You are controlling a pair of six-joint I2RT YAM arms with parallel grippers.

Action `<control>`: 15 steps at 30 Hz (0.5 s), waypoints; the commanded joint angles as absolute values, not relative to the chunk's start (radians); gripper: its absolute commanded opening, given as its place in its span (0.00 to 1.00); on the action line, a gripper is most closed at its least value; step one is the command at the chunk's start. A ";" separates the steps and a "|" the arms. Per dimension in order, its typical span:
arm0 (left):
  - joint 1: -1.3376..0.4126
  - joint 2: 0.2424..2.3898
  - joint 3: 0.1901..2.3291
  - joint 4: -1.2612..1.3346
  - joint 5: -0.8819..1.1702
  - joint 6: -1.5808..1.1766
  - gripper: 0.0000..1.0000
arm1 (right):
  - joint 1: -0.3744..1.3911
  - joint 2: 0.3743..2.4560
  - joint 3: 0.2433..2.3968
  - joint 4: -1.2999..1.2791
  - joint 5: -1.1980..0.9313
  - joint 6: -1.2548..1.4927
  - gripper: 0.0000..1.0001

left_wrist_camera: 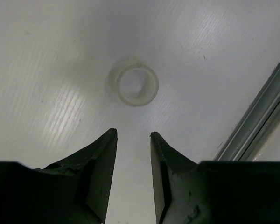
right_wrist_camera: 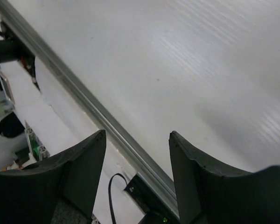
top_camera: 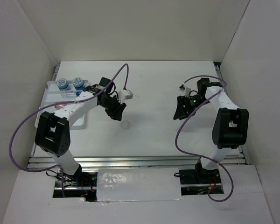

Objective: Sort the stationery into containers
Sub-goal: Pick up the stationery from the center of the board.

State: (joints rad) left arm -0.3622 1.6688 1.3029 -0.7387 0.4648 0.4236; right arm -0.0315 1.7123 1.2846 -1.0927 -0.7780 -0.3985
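White tabletop, pale walls: a small white ring (left_wrist_camera: 133,80) lies flat on the bare surface, well right of the tray (top_camera: 51,86). The left gripper (left_wrist_camera: 133,135) hovers on the tray's side of it, jaws slightly parted, empty; the right gripper (right_wrist_camera: 137,135), farthest from the tray, gapes empty. The ring looks light, stiff and slick, likely to skid. Pinching its wall, one finger inside, seems safest.
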 commanded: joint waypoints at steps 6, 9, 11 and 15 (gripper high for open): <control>-0.479 1.750 1.290 -0.551 0.368 0.207 0.44 | -0.092 1.664 1.178 -0.985 -0.701 -0.387 0.64; -0.508 1.770 1.279 -0.523 0.306 0.183 0.42 | -0.098 1.657 1.166 -0.991 -0.703 -0.405 0.64; -0.520 1.784 1.278 -0.514 0.270 0.166 0.42 | -0.104 1.655 1.161 -0.994 -0.712 -0.413 0.64; -0.531 1.798 1.272 -0.505 0.221 0.163 0.40 | -0.109 1.660 1.152 -0.997 -0.722 -0.420 0.64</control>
